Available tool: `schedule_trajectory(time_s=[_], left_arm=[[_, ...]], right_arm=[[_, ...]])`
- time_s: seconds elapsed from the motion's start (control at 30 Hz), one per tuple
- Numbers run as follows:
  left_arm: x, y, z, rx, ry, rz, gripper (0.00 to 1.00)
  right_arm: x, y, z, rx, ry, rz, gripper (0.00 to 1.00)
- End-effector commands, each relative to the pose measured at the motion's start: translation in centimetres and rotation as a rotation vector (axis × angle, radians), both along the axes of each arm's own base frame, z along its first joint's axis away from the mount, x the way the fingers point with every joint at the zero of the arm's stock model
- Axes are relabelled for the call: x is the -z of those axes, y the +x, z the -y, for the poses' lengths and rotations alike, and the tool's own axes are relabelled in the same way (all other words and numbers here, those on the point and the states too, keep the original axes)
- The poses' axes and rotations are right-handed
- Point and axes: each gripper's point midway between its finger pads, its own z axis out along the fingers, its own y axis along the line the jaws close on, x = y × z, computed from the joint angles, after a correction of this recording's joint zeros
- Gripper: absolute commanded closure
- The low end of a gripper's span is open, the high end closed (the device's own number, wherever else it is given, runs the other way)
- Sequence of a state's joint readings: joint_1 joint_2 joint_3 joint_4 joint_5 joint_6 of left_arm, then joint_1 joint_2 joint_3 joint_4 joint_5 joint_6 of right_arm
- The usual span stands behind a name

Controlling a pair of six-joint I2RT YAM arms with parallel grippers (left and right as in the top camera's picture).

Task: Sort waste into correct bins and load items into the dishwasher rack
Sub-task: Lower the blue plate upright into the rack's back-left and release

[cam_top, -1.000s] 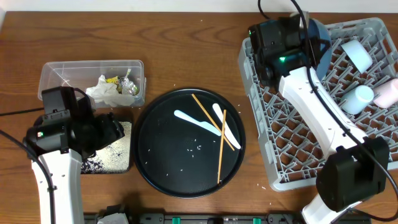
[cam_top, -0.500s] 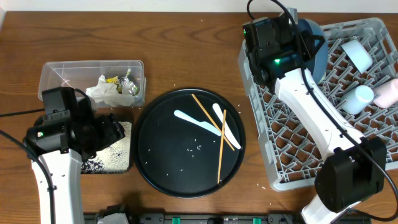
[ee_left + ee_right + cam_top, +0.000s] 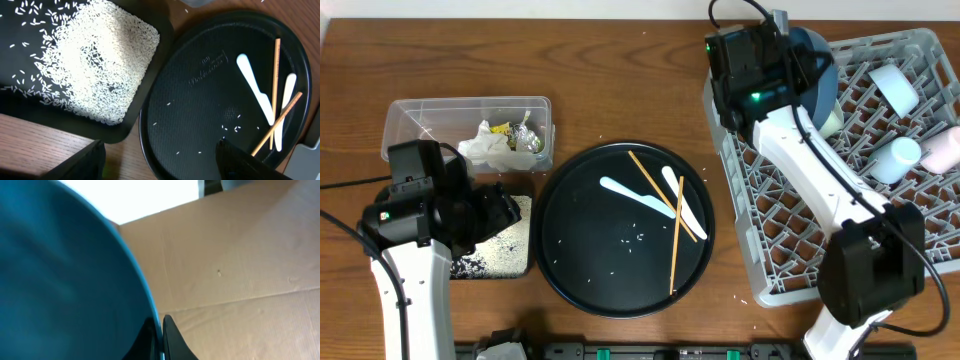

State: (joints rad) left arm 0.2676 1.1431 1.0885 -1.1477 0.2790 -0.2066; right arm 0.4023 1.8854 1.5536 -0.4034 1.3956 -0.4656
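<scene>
While the right pincer (image 3: 161, 336) is clamped shut on the rim of the dark-blue plate (image 3: 60, 280), the plate stands on edge over the far left corner of the dishwasher rack (image 3: 770, 240). Whether it rests among the pegs cannot be told. A white cup (image 3: 895, 85) and a pink cup (image 3: 945, 150) lie deeper in the rack.

The left pincer (image 3: 160, 167) is spread wide and holds nothing. It hangs above the place where the shallow black tray (image 3: 150, 95), heaped with rice grains (image 3: 100, 65), meets the round black tray (image 3: 200, 100). On the round tray lie two crossed chopsticks (image 3: 276, 75), white utensils (image 3: 255, 95) and a few stray grains.

The clear tub (image 3: 420, 115) on the worktop (image 3: 620, 60) contains crumpled tissue (image 3: 485, 145).
</scene>
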Motion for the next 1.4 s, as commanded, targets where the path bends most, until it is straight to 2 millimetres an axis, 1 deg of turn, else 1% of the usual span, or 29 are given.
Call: schedule_trajectory(time_s=[0.0,0.03,0.17,0.23,0.3,0.4,0.67,0.93,1.0,1.2,1.23,1.3,1.33,1.37], left_arm=[[-0.4,0.2,-0.1,-0.010,-0.001,0.007,0.28],[-0.4,0.2,-0.1,-0.010,-0.001,0.007,0.28],[-0.4,0.2,-0.1,-0.010,-0.001,0.007,0.28],[-0.4,0.2,-0.1,-0.010,-0.001,0.007,0.28],[-0.3,0.2,-0.1,-0.010,-0.001,0.007,0.28],[-0.4,0.2,-0.1,-0.010,-0.001,0.007,0.28],[-0.3,0.2,-0.1,-0.010,-0.001,0.007,0.28],[-0.3,0.1,-0.1,-0.010,-0.001,0.006,0.28],[-0.4,0.2,-0.1,-0.010,-0.001,0.007,0.28],[-0.4,0.2,-0.1,-0.013,-0.002,0.006,0.28],[-0.3,0.1,-0.1,-0.013,-0.002,0.006,0.28],[-0.4,0.2,-0.1,-0.013,-0.002,0.006,0.28],[-0.3,0.2,-0.1,-0.013,-0.002,0.006,0.28],[-0.3,0.2,-0.1,-0.013,-0.001,0.006,0.28]], right_arm=[[0.5,1.0,-0.6,-0.020,-0.049,-0.064,0.99],[-0.2,1.2,-0.7,-0.013,-0.056,-0.039,0.99],[-2.1,2.1,-1.0,-0.027,-0.080,-0.023,0.99],[-2.7,2.4,-1.1,-0.032,-0.094,-0.026,0.99],[-2.9,2.6,-1.2,-0.043,-0.102,-0.036,0.99],[-2.7,2.7,-1.2,-0.056,-0.119,-0.075,0.99],[-2.3,2.6,-0.5,-0.042,-0.124,-0.098,0.99],[-0.2,1.7,-0.3,-0.034,-0.089,-0.115,0.99],[0.1,1.6,-0.6,-0.038,-0.081,-0.109,0.99],[0.0,1.4,-1.8,-0.055,-0.064,-0.072,0.99],[-0.1,1.4,-2.2,-0.059,-0.060,-0.061,0.98],[-0.2,1.1,-2.6,-0.053,-0.050,-0.027,0.85],[-0.3,1.1,-2.9,-0.055,-0.045,-0.013,0.76],[-0.3,1.0,-3.2,-0.058,-0.042,-0.005,0.73]])
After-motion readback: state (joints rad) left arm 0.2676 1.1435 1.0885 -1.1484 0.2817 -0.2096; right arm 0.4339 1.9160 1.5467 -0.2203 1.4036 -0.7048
